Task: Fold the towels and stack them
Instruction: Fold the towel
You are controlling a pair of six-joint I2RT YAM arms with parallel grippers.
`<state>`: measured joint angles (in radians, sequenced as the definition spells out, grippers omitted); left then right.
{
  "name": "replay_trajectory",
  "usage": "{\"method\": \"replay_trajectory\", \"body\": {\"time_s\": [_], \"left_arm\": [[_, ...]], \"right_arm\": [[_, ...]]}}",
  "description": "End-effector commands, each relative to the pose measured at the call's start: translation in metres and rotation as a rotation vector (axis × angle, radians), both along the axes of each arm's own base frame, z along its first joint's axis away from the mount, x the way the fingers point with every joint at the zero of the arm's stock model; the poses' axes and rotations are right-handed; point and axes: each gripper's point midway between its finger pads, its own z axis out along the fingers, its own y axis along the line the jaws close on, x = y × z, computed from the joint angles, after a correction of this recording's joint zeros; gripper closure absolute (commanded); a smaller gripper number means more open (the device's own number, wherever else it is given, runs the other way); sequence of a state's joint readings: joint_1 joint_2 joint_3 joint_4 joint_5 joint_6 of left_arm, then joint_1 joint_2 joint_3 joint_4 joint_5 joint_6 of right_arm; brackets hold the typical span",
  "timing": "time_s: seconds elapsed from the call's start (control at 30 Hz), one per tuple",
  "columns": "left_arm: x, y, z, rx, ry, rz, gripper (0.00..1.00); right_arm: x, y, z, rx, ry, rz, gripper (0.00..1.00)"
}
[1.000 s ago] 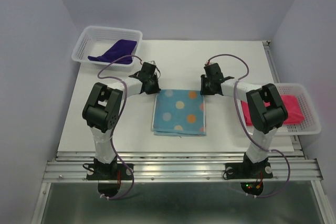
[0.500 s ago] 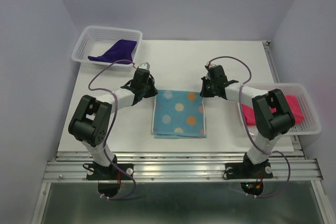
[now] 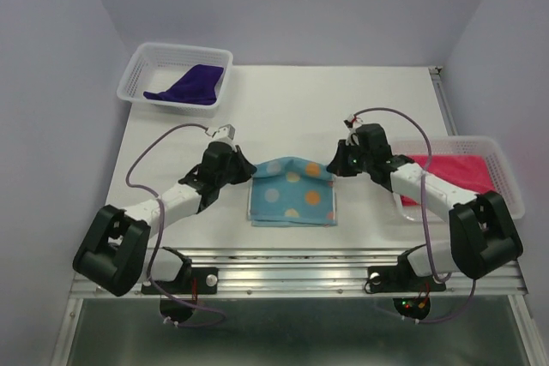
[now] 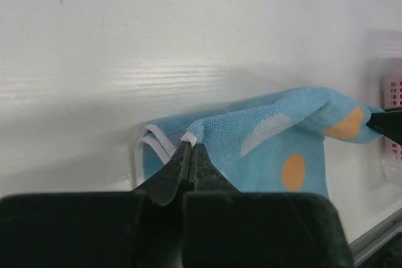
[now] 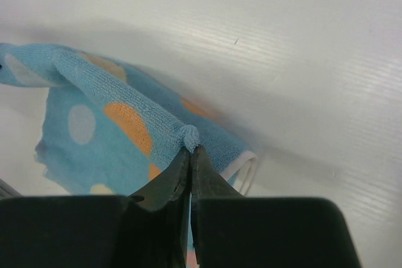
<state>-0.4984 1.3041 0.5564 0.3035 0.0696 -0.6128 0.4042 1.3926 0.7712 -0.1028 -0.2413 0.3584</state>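
my left gripper (image 4: 188, 150) pinches a towel (image 3: 292, 199) corner | my right gripper (image 5: 190, 150) pinches the other | edge raised between them for folding

Dotted blue towel (image 3: 296, 199) central, far edge raised; purple towel (image 3: 187, 85) far-left, pink towel (image 3: 467, 171) right.

The spotted towel (image 3: 293, 193) is light blue with orange, cream and pale grey-white dots, edged by a white hem. The dark navy-purple towel (image 3: 187, 87) is plain, in 1 white mesh basket (image 3: 130, 81). The bright pink towel (image 3: 472, 167) is plain too, in the other white basket (image 3: 513, 203). The table (image 3: 292, 100) is white. The left gripper (image 4: 188, 152) and right gripper (image 5: 190, 152) are black, and the cables (image 3: 163, 139) are purple.
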Motion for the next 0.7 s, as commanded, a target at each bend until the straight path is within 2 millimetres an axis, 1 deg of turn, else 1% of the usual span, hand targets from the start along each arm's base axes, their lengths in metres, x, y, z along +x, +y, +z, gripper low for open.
{"method": "replay_trajectory", "body": {"time_s": [0.0, 0.03, 0.07, 0.1, 0.13, 0.17, 0.2, 0.27, 0.3, 0.33, 0.37, 0.4, 0.47, 0.5, 0.57, 0.63, 0.67], "left_arm": [[-0.014, -0.005, 0.020, -0.086, -0.064, 0.002, 1.00], [-0.022, -0.002, 0.011, -0.085, -0.047, 0.002, 1.00], [-0.027, -0.002, 0.010, -0.093, -0.045, 0.001, 1.00], [-0.030, -0.002, 0.016, -0.117, -0.057, 0.005, 1.00], [-0.037, 0.001, 0.009, -0.117, -0.045, 0.005, 1.00], [-0.040, 0.001, 0.010, -0.125, -0.047, 0.002, 1.00], [-0.044, 0.000, 0.014, -0.145, -0.057, -0.004, 1.00], [-0.054, 0.002, 0.007, -0.153, -0.040, -0.011, 1.00], [-0.057, 0.003, 0.007, -0.161, -0.041, -0.014, 1.00], [-0.062, 0.001, 0.011, -0.183, -0.047, -0.027, 1.00], [-0.067, 0.002, 0.004, -0.184, -0.031, -0.028, 1.00], [-0.070, 0.001, 0.007, -0.198, -0.043, -0.036, 1.00], [-0.079, -0.001, 0.003, -0.214, -0.023, -0.058, 1.00], [-0.081, -0.002, 0.005, -0.226, -0.031, -0.066, 1.00], [-0.088, -0.003, 0.000, -0.235, -0.014, -0.077, 1.00], [-0.092, -0.004, 0.004, -0.255, -0.022, -0.089, 1.00], [-0.095, -0.002, -0.001, -0.257, -0.011, -0.086, 1.00]], "right_arm": [[-0.031, 0.011, 0.003, 0.083, 0.025, 0.055, 0.99], [-0.036, 0.013, 0.007, 0.101, 0.022, 0.061, 0.99], [-0.040, 0.012, 0.005, 0.105, 0.031, 0.058, 0.99], [-0.046, 0.010, -0.001, 0.109, 0.048, 0.055, 0.99], [-0.050, 0.010, -0.002, 0.111, 0.054, 0.054, 0.99], [-0.054, 0.009, -0.001, 0.113, 0.058, 0.053, 0.99], [-0.061, 0.008, -0.004, 0.114, 0.072, 0.061, 0.99], [-0.068, 0.008, 0.000, 0.127, 0.069, 0.068, 0.99], [-0.072, 0.007, -0.002, 0.130, 0.075, 0.074, 0.99], [-0.076, 0.007, -0.002, 0.132, 0.082, 0.074, 0.99], [-0.081, 0.004, -0.008, 0.129, 0.096, 0.069, 0.99], [-0.084, 0.004, -0.008, 0.133, 0.091, 0.072, 0.99], [-0.092, 0.003, -0.013, 0.144, 0.118, 0.068, 0.99], [-0.093, 0.004, -0.011, 0.157, 0.114, 0.076, 0.99], [-0.098, 0.007, -0.011, 0.177, 0.122, 0.090, 0.99], [-0.101, 0.007, -0.011, 0.182, 0.123, 0.095, 0.99], [-0.103, 0.006, -0.012, 0.182, 0.127, 0.097, 0.99]]}}
